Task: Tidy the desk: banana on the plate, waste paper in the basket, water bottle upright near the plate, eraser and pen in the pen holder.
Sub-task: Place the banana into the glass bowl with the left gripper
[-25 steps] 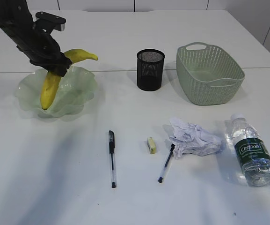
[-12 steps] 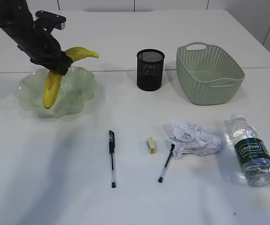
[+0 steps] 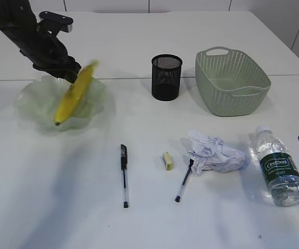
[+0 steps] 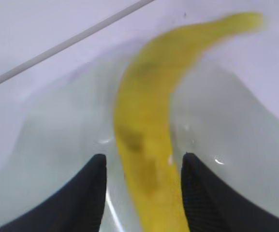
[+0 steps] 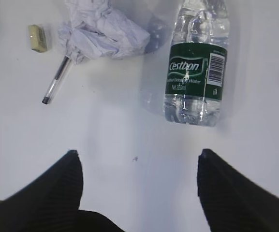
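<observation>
banana over the plate at the desk's far left, both pincers parted

the left pincer [image 4: 141, 193] stands apart on either side of the blurred banana [image 3: 74, 94], whose low end lies in the ruffled green plate [image 3: 35, 106]; i cannot tell whether the fingers touch it. the right pincer [image 5: 139, 193] hangs released over bare desk [image 3: 61, 207], the lying water bottle [image 5: 196, 67] and waste paper [image 5: 105, 34] beyond it. eraser [image 3: 167, 160] and two pens lie mid-desk; pen holder [image 3: 166, 77] and basket [image 3: 232, 80] stand towards the far edge.
</observation>
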Controlling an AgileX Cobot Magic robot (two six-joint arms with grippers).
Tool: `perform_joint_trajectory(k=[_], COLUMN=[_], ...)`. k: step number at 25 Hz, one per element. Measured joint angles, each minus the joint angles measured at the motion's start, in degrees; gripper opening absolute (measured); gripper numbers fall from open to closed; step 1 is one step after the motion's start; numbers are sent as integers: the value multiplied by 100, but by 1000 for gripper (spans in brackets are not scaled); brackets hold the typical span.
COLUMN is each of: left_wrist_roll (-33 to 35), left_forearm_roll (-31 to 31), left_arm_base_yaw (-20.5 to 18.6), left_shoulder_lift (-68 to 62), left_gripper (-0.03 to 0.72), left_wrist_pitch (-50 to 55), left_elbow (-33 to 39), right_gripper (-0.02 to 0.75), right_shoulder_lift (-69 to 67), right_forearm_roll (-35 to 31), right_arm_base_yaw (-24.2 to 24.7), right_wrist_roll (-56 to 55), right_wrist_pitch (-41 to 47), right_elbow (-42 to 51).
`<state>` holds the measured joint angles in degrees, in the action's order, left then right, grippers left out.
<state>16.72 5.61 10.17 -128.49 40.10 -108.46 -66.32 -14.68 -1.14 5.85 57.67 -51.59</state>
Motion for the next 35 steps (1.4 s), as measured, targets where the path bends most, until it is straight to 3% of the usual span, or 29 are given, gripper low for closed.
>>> perform_joint_trajectory(k=[8,20,27,35], left_wrist_roll=[0,0,0,0], left_forearm_roll=[0,-128,-141,-141], left_arm_base_yaw=[0,-24,-36,-36], left_shoulder_lift=[0,96,405,403], left_gripper=[374,375,375,375], left_wrist_pitch=[2,472,496,700], left_elbow=[0,0,0,0], right_gripper=[556,556,556,556], right_shoulder_lift=[-210,-1264,-1768,-2346], right_forearm_roll=[-390,-2001,-2083,-2095], right_arm_base_yaw=[0,0,-59,-749], right_wrist_roll=[350,2947,4163,4942], right_wrist_pitch=[-304,-473,-591,-624], right_elbow=[0,0,-242,-861])
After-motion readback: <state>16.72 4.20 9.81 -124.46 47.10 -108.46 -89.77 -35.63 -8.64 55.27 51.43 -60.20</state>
